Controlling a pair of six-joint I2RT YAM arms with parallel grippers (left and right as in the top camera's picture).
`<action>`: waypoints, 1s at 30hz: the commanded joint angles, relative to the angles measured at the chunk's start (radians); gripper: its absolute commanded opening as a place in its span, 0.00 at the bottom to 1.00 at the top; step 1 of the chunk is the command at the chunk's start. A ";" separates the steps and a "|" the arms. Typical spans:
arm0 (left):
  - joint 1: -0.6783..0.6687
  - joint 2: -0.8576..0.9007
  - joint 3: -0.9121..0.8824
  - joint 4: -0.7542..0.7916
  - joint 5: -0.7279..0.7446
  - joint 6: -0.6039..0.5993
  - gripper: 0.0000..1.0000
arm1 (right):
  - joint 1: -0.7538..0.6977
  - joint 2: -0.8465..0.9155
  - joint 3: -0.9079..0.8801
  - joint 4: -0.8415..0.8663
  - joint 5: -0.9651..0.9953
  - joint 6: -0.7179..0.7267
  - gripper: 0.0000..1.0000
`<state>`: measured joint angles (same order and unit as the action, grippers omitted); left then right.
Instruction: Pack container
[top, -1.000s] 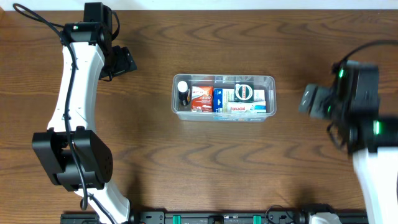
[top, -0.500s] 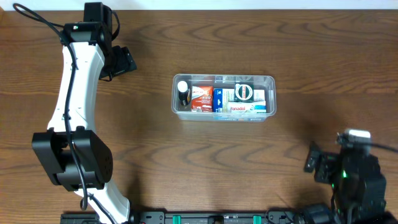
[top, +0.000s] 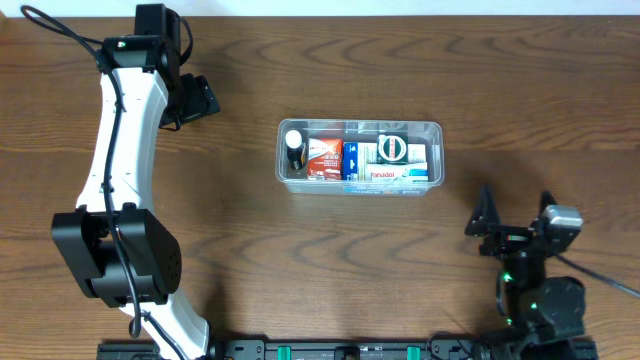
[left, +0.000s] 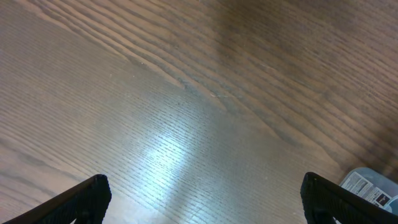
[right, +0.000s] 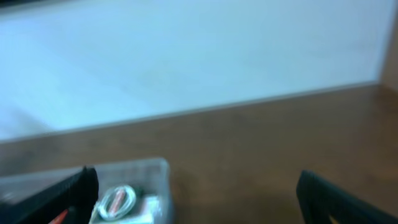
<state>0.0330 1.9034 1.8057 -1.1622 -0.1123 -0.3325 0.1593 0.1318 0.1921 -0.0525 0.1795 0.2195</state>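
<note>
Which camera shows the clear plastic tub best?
The overhead view: the whole container shows, sharp and unobstructed. The left wrist view catches only its corner at the frame's edge; the right wrist view shows one blurred end.

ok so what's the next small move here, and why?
Probably just park the right gripper at rest, jaws left open. The boxes and dark bottle that I can see all sit inside the container. The right gripper and the left gripper are both open, empty and well apart from it, so nothing seems left to pick.
</note>
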 joint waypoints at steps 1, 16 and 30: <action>0.004 -0.016 0.025 -0.004 -0.012 0.009 0.98 | -0.022 -0.064 -0.084 0.088 -0.072 0.012 0.99; 0.004 -0.016 0.025 -0.004 -0.012 0.009 0.98 | -0.082 -0.127 -0.139 0.056 -0.083 0.000 0.99; 0.004 -0.016 0.025 -0.004 -0.012 0.009 0.98 | -0.082 -0.127 -0.187 -0.012 -0.083 -0.017 0.99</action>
<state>0.0330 1.9034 1.8057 -1.1629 -0.1123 -0.3328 0.0883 0.0147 0.0090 -0.0624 0.1032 0.2195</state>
